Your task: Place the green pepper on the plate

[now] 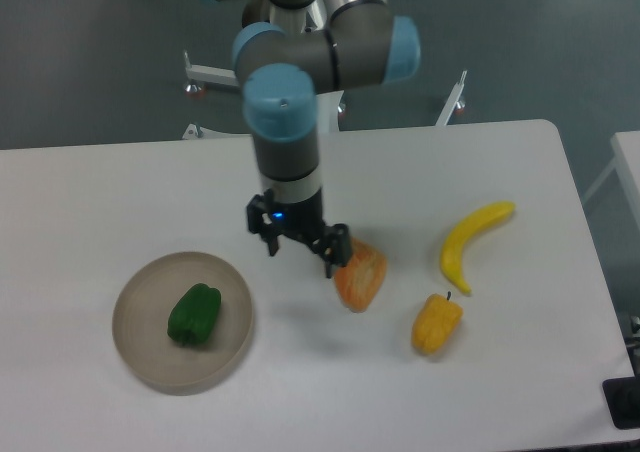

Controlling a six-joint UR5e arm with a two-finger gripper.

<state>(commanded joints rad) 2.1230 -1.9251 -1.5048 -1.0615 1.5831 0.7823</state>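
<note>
End effector hung with fingers spread, holding nothing, above the bench between the plate and the orange wedge-shaped item; its right finger overlapped that item's upper left edge in view, contact not determinable. Green pepper lay on the plate, left of centre. Yellow-orange pepper and banana lay further right. No legible writing seen.

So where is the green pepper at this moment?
The green pepper lies inside the plate, near its middle, at the front-left of the table in the camera view. The open end effector is well to its right, beside the orange piece.
</note>
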